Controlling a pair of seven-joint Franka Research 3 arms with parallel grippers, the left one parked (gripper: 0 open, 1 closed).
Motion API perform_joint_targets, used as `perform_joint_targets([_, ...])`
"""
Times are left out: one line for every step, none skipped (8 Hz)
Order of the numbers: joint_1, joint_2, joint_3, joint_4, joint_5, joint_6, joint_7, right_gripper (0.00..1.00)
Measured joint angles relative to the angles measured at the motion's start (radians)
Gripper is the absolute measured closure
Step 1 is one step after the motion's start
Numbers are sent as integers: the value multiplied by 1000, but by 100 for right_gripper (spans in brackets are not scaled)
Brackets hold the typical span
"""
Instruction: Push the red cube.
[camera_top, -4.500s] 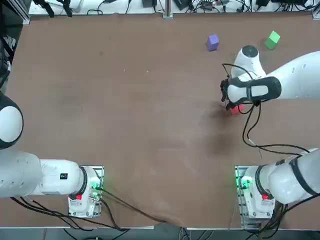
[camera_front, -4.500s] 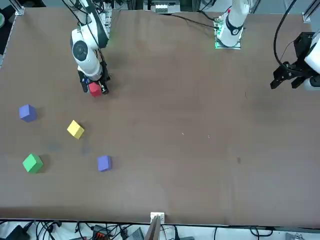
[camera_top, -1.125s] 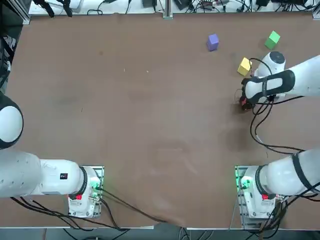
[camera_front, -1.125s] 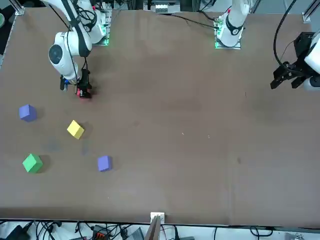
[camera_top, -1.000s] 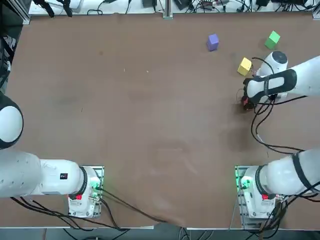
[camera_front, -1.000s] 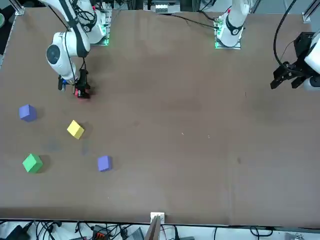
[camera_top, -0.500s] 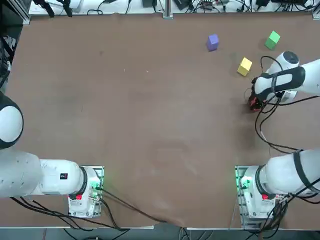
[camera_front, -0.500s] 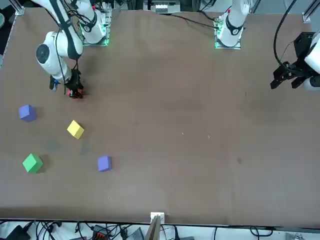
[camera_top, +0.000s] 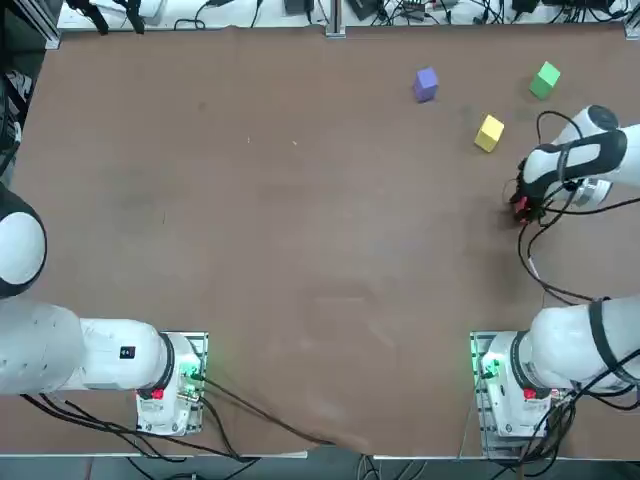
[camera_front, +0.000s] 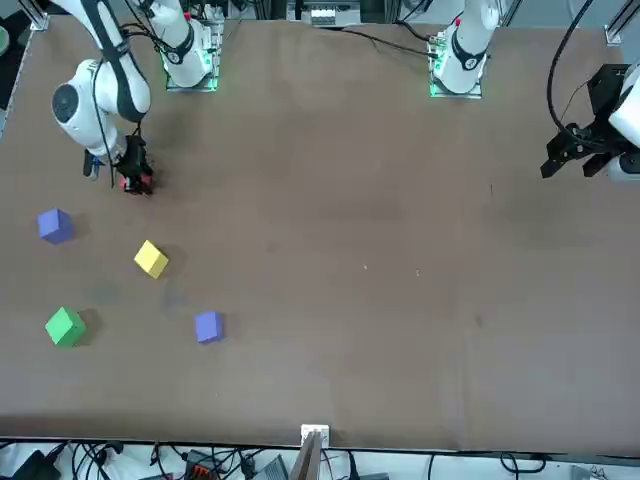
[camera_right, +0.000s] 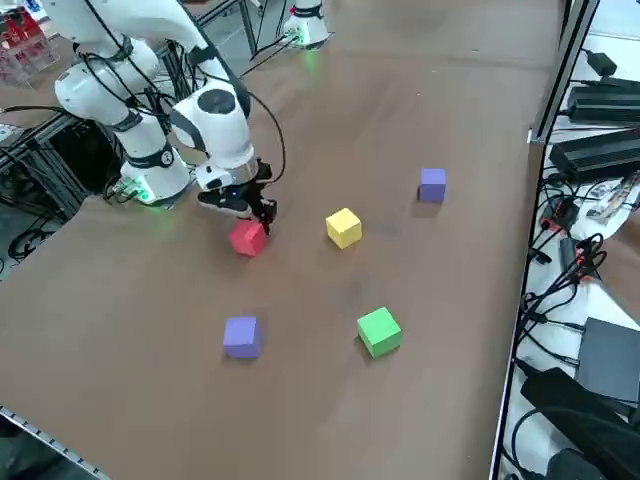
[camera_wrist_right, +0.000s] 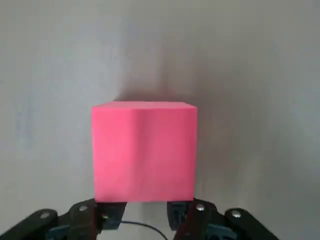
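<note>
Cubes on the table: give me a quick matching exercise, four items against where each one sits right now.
Items:
1. red cube
2. yellow cube
3. green cube
4. right gripper

Places:
A. at the red cube's side, low over the table, partly open
B. lone cube nearest the table's far right corner in the top view
C. directly in front of the gripper's fingertips
D. between the red cube and a purple cube in the right side view

Pairs: 1-C, 2-D, 3-B, 4-A

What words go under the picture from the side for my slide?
The right gripper, partly open, sits right behind the red cube on the table.
</note>
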Motion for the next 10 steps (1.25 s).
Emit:
perform_joint_targets([-32, 2, 0, 2, 0, 0, -38, 51])
perform_joint_targets([-63, 4, 0, 4, 0, 1, -77, 51])
perform_joint_targets([-94, 6, 0, 5, 0, 1, -111, 51])
perform_joint_targets([-124, 7, 0, 7, 0, 1, -144, 51])
perform_joint_targets([-157, 8, -1, 9, 0, 1, -177, 51])
perform_joint_targets([-191, 10, -1, 14, -1, 1, -212, 51])
perform_joint_targets([-224, 17, -1, 21, -1, 1, -251, 51])
perform_joint_targets([-256, 25, -1, 30, -1, 1, -292, 51])
perform_joint_targets([-284, 37, -1, 42, -1, 2, -328, 51])
perform_joint_targets([-309, 50, -1, 56, -1, 3, -354, 51])
